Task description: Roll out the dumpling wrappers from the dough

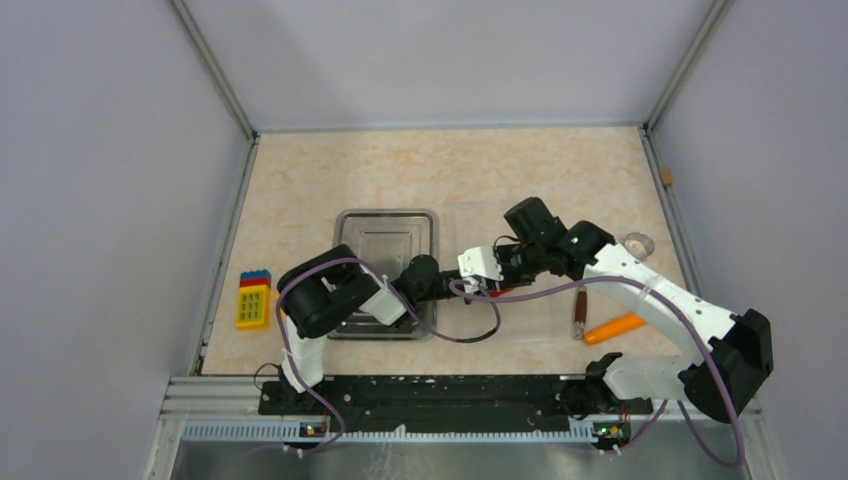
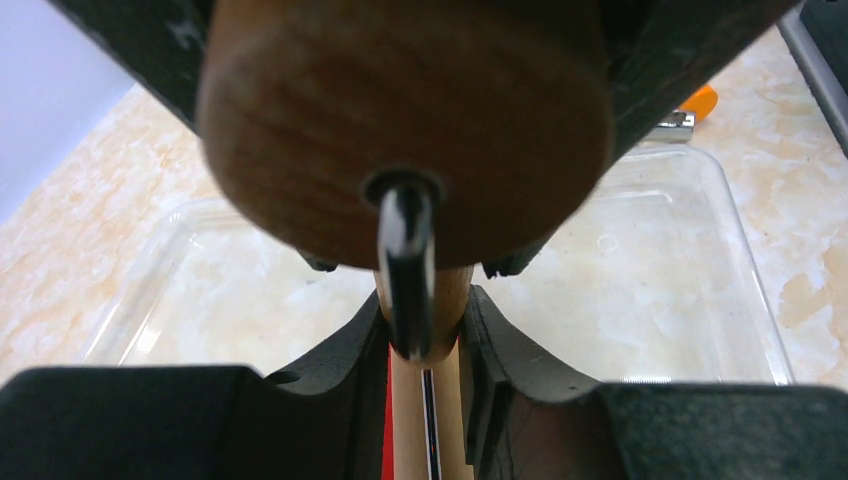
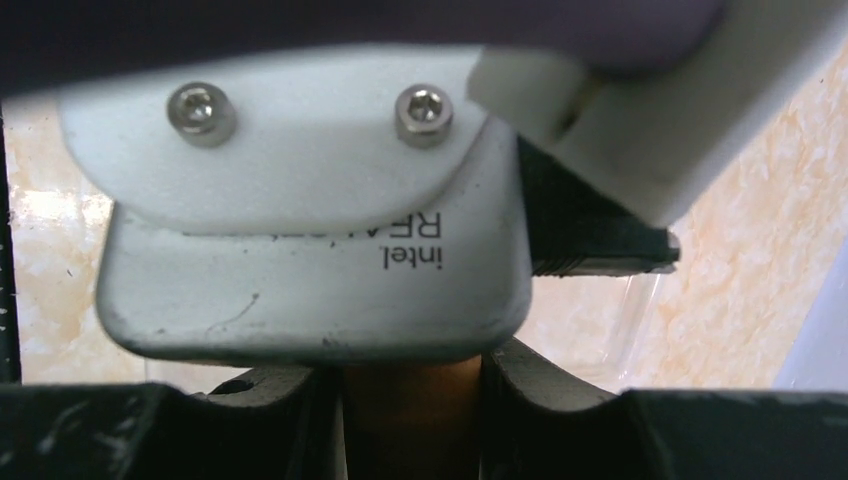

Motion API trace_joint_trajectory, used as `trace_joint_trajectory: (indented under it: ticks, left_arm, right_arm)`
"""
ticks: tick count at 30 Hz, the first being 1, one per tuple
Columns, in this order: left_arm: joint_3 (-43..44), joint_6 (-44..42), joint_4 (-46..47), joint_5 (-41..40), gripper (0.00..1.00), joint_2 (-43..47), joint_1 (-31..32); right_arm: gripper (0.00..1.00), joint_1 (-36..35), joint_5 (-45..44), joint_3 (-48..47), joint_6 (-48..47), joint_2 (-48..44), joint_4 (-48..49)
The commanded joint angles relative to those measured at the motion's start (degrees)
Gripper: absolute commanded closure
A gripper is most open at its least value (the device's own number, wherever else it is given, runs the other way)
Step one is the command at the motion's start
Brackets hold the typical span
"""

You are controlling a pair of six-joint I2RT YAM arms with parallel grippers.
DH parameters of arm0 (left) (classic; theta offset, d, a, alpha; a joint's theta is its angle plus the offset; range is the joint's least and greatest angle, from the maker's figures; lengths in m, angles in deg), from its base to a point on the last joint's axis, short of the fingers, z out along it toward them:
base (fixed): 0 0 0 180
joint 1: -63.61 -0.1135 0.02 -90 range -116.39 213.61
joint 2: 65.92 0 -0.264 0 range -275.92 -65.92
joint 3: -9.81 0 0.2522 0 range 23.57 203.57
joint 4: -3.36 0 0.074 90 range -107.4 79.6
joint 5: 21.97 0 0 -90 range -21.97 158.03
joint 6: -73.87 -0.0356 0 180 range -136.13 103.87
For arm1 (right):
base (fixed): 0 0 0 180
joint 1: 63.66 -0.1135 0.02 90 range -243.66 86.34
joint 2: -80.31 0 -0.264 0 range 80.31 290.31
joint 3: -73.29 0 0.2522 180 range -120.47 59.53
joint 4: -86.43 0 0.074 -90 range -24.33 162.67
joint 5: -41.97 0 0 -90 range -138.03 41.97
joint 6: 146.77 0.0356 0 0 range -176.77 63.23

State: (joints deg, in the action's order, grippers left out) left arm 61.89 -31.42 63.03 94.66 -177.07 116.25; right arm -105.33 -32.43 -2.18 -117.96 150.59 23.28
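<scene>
A wooden rolling pin fills the left wrist view: its round roller end (image 2: 400, 120) is close up, with a metal rod running down to a slim wooden handle (image 2: 425, 420). My left gripper (image 2: 428, 400) is shut on that handle. A thin strip of red dough (image 2: 388, 420) shows beside the handle. My right gripper (image 3: 410, 400) is shut on a thicker part of the rolling pin, just under the left wrist's white camera (image 3: 300, 230). From above, both grippers, left (image 1: 462, 287) and right (image 1: 500, 272), meet over the clear tray. The dumpling wrappers are out of view.
A clear plastic tray (image 2: 690, 300) lies under the rolling pin. A metal tray (image 1: 386, 225) sits behind the left arm. An orange carrot (image 1: 613, 328) and a brown-handled tool (image 1: 578, 312) lie right of the grippers. A yellow toy block (image 1: 252, 302) is at the left and a small clear cup (image 1: 637, 244) at the right.
</scene>
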Motion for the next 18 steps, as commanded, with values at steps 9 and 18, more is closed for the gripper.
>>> trace_joint_trajectory:
  ticks: [9, 18]
  left_arm:
    - [-1.4, -0.8, -3.4, -4.0, 1.0, 0.2, -0.5]
    - [-1.1, 2.3, -4.8, -9.2, 1.0, -4.2, -0.6]
  right_arm:
    - [1.0, -1.0, 4.1, 4.5, 0.4, -0.9, 6.7]
    - [1.0, 3.4, 5.1, 9.6, -0.4, 1.6, 9.4]
